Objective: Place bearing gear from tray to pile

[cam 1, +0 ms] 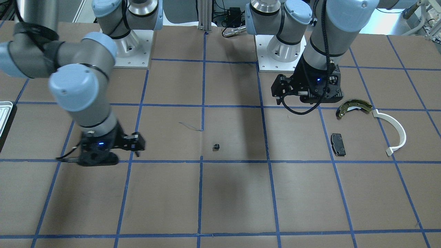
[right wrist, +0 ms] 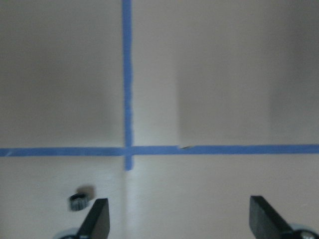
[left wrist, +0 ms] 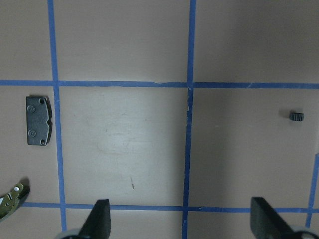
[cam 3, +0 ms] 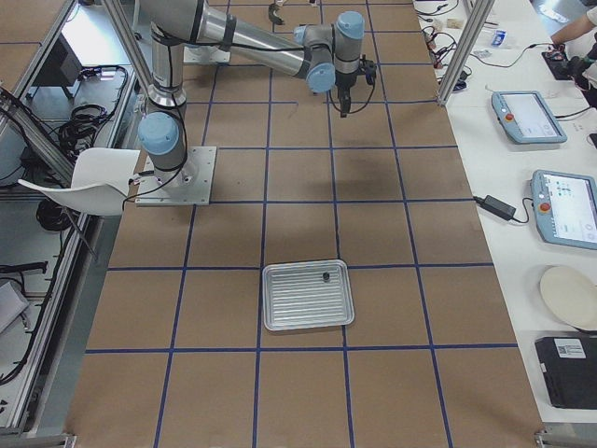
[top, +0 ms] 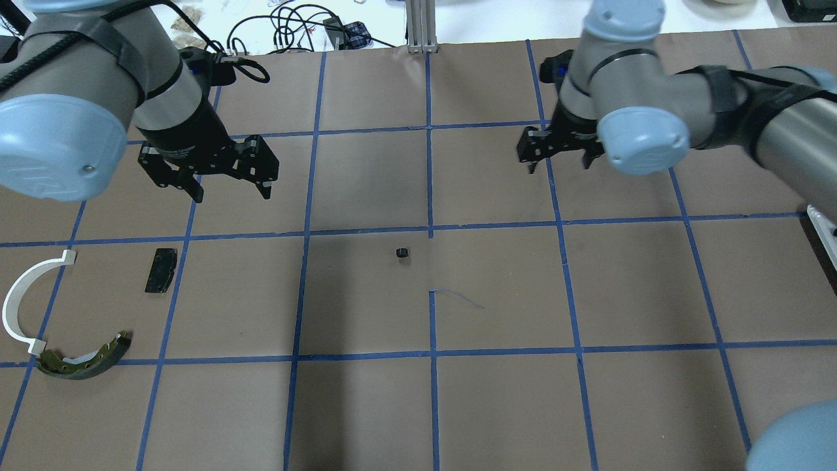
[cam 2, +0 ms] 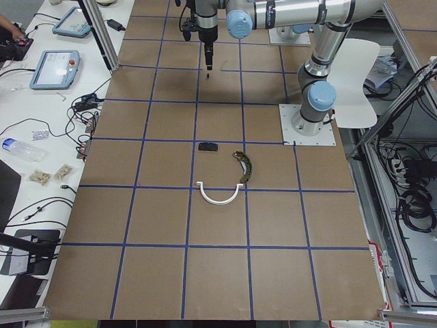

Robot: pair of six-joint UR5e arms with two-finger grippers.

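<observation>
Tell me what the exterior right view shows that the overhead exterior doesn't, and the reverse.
Only exterior right: the whole tray, with a small dark part lying on it near one rim. Overhead catches just a sliver of that tray at its right border.
Only overhead: the pile of brake shoe, white arc and brake pad, plus the bearing gear lying alone near the view's centre.
Both: the right tool, hovering with nothing in it.

Edges and blur
The tray [cam 1: 4, 115] is cut by the front view's left edge; brake shoe [left wrist: 11, 200] cut at left-wrist corner; bearing gear [right wrist: 78, 201] blurred in right-wrist view.
</observation>
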